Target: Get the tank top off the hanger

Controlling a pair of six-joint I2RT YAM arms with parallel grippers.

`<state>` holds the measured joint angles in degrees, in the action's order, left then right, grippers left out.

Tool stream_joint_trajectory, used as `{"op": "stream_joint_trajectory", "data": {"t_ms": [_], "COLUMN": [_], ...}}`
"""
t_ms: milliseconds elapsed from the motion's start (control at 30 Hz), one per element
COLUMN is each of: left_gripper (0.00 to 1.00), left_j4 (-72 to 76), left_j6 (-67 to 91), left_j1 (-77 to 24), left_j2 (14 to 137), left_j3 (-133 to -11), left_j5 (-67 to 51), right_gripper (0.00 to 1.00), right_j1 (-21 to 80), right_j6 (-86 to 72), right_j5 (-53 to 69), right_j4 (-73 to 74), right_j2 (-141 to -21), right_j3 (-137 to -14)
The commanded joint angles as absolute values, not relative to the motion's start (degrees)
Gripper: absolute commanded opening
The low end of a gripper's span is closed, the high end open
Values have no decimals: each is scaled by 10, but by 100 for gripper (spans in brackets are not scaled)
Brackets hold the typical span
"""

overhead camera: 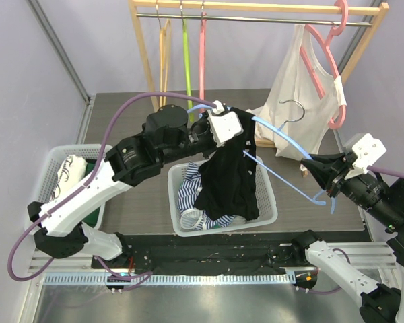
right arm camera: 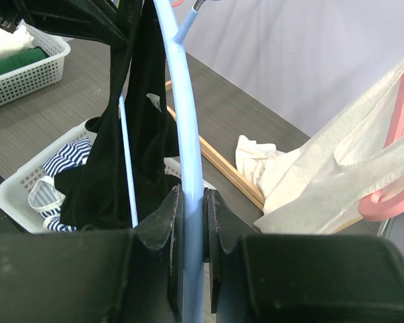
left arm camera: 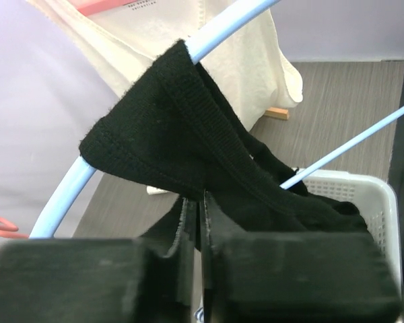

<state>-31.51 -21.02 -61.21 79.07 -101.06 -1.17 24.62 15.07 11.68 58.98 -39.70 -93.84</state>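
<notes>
Hanging above the near white slotted plastic basket (overhead camera: 272, 210), where striped clothes (overhead camera: 186, 195) lie, the black tank top (overhead camera: 225, 178) droops limp and matte. Its ribbed-knit strap is looped over the shoulder of the light blue hanger (right arm camera: 182, 114), a thin, smooth plastic curve. The right gripper (right arm camera: 190, 202) is clamped on that hanger's arm; farther left, the left gripper (left arm camera: 200, 202) is pinched together on the strap's cloth just under the loop. The risk, as I judge it: a pull along the arm rather than over its end would tighten the loop, twist the slick hanger in the right jaws, or let the thin knit slip free. Beyond, a cream tank top (overhead camera: 293, 87) hangs on a pink hanger (overhead camera: 326, 60) from the wooden rack (overhead camera: 256, 8).
</notes>
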Motion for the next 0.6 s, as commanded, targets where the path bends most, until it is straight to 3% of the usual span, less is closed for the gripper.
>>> {"op": "stream_joint_trajectory", "data": {"t_ms": [0,567], "left_gripper": [0,0], "left_j4": [-284,-294], "left_j6": [-205,-286], "left_j1": [-611,-599], "left_j2": [791,812], "left_j3": [-1046,-1213], "left_j5": [-16,78], "right_gripper": [1,1], "right_j1": [245,244], "right_j6": [142,138], "right_j5": [115,76], "right_j4": [548,606], "right_j2": [-386,-345], "right_j3": [-942,-940]}}
